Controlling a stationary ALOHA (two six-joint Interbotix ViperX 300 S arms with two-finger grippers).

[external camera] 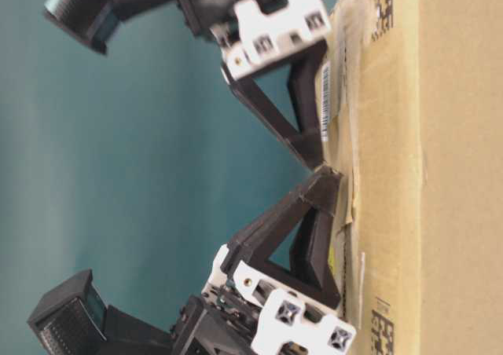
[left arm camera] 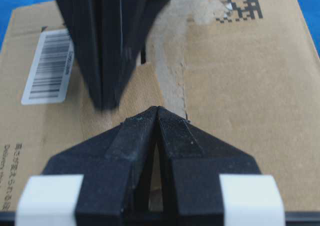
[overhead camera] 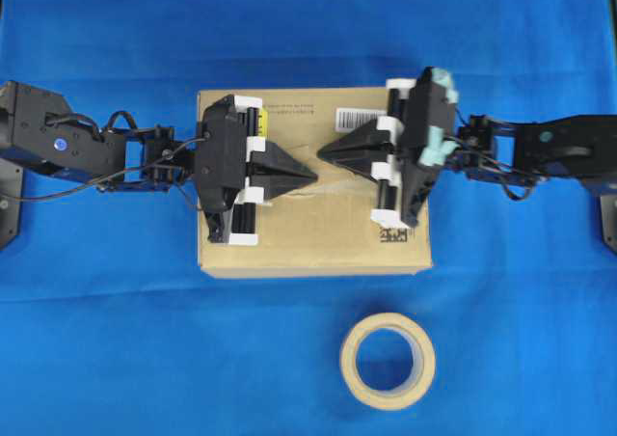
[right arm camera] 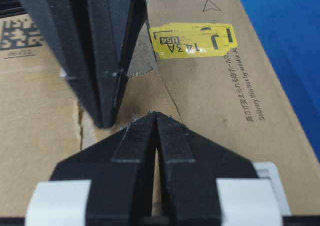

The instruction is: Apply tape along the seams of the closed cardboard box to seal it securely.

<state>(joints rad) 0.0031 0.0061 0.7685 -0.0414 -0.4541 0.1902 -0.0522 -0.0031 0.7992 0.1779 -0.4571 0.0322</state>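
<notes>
Pincers both closed on nothing: left gripper and right gripper tip to tip over the middle of the cardboard box, fingertips shut together and set down on, or just above, the tape; contact not certain from the side view. Tan strip lying flat on the box top between the two tips, across the dark line of the seams and against its pale torn residue; covering only part of that line. Likely trouble from here: stroking closed tips outward with too little pressure, leaving the ends unstuck; with too much, snagging an edge, wrinkling or peeling the paper, or sliding it off the seam. Rough residue underneath probably poor for adhesion, hence a risk of lifting corners. Also a chance of the two sets of tips knocking together, being so near one another, and of pressing the flaps inward at the centre. Box loose on the blue cloth, so liable to shift under a sideways stroke. Tape roll well apart, out of harm's way.
</notes>
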